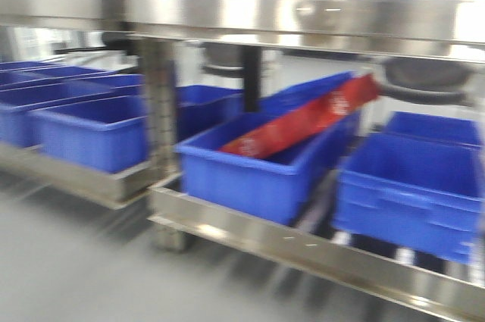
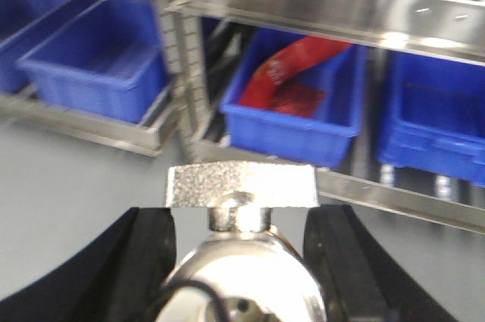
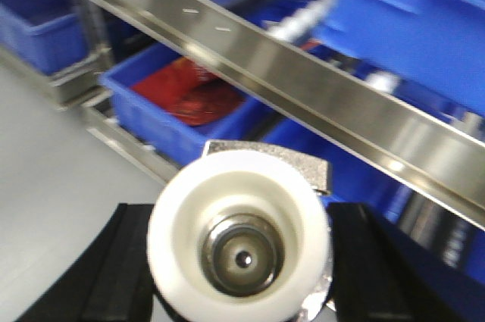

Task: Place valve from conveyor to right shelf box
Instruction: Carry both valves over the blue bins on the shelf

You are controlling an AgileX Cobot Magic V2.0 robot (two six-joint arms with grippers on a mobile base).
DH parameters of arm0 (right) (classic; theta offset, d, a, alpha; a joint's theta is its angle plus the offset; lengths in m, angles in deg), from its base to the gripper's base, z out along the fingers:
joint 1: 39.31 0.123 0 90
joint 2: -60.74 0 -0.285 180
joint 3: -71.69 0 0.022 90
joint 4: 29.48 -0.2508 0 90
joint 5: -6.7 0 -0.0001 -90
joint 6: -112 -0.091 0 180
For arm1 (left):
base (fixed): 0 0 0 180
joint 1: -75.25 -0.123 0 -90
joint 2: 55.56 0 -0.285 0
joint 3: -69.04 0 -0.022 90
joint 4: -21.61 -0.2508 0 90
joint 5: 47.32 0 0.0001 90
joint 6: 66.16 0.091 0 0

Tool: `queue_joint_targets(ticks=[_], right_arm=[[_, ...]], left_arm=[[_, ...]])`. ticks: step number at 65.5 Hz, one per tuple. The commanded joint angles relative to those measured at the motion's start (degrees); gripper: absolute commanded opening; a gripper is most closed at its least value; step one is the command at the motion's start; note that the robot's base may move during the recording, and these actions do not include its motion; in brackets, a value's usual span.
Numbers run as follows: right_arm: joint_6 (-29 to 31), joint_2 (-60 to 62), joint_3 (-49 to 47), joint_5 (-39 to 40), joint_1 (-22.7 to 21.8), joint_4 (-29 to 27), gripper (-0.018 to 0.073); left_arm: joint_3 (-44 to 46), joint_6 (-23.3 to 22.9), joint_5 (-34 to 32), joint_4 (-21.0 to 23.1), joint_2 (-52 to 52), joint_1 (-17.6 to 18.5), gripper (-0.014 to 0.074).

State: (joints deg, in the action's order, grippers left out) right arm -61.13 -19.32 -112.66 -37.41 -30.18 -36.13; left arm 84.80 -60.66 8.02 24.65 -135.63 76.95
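Front view, blurred: one long shelf (image 1: 303,23) of polished, mirror-bright steel on one steel post (image 1: 158,110), with smooth grey floor (image 1: 68,261) below. On the lower level, blue moulded plastic boxes, rectangular, open-topped, with lipped rims. Right of the post, two in front and two more behind: the near box (image 1: 242,178) holding one glossy red packet (image 1: 311,121) leaning lengthwise, and the far box (image 1: 409,193) beside it. Left of the post, several more, too smeared for a sure count.

Left wrist view: two matte black left jaws clenched on one valve (image 2: 242,254), held in the air before the shelf, low and just right of the post, short of the near box. Bright rounded chrome body, one short round stub (image 2: 239,217) on top, one flat grey handle plate (image 2: 241,186) with a grainy cast surface.

Right wrist view: two black right jaws clenched on a second valve (image 3: 239,186), seen end-on, likewise in the air before the shelf, right of the post. One smooth white cup-shaped ring (image 3: 178,216), one dark metal core (image 3: 242,258) with a small hole, one grainy grey plate (image 3: 303,164) behind.
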Motion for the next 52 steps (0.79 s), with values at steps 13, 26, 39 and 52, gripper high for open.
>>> queue_joint_targets(ticks=[13,26,39,52], right_arm=[[0.2,0.9,-1.0,4.3,0.0,0.3,-0.0153],[0.2,0.9,-1.0,4.3,0.0,0.3,-0.0153],[0.2,0.9,-1.0,4.3,0.0,0.3,-0.0153],[0.2,0.9,-1.0,4.3,0.0,0.3,-0.0153]], left_arm=[[0.4,-0.2,-2.4,0.7,0.5,0.3,-0.0111],[0.4,-0.2,-2.4,0.7,0.5,0.3,-0.0111],[0.4,-0.2,-2.4,0.7,0.5,0.3,-0.0111],[0.4,-0.2,-2.4,0.7,0.5,0.3,-0.0111]])
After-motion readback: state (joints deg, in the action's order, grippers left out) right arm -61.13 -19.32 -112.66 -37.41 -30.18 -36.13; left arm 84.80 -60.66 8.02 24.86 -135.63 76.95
